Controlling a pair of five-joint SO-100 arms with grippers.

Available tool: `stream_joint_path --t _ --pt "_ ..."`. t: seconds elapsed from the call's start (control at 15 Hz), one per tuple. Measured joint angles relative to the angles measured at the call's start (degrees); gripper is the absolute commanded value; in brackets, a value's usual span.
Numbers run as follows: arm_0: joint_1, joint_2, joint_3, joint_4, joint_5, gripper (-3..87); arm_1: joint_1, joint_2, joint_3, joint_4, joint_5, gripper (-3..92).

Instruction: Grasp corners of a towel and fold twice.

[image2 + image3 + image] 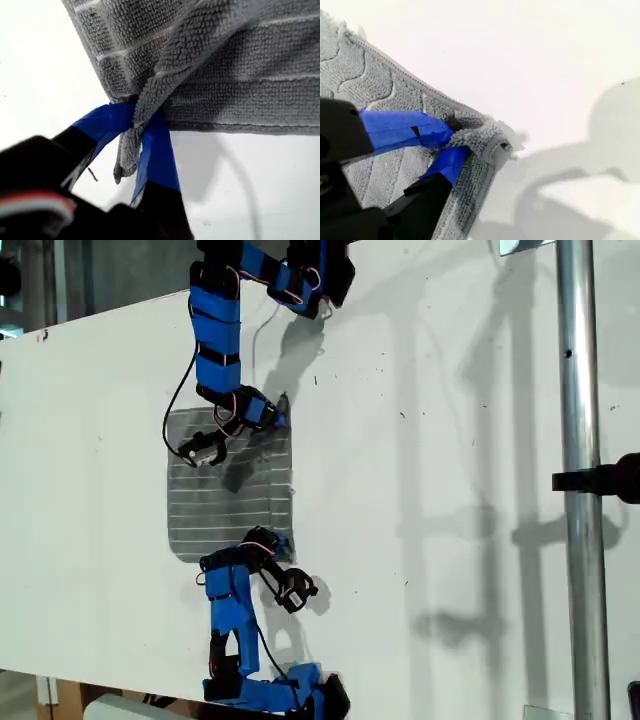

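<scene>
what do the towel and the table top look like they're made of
The towel looks like soft grey microfibre or terry: its looped, nubby pile shows, with thin pale woven stripes. The table seems a smooth, matt white board, possibly laminate; it shows clean shadows and no grain.

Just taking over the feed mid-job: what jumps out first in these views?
The grey striped towel lies flat on the white table, left of centre in the exterior view, with a blue arm at each end. My first gripper has a bunched corner pinched between its blue fingers, and my second gripper is likewise shut on another corner. A metal pole runs down the exterior view's right.
</scene>
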Motion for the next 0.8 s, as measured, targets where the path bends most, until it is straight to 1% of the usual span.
stream_joint_path --t 0.33,0.67,0.8 --pt "1.8 -0.1 -3.6 -0.2 -1.1 -2.4 0.0 0.7 0.8 -0.5 0.0 -0.2" --pt "2.9 5.2 -7.0 5.7 -2.5 -2.4 0.0 0.7 0.8 -0.5 0.0 -0.2" --pt "2.9 5.3 -7.0 6.4 -2.6 -2.4 0.0 0.7 0.8 -0.5 0.0 -0.2"
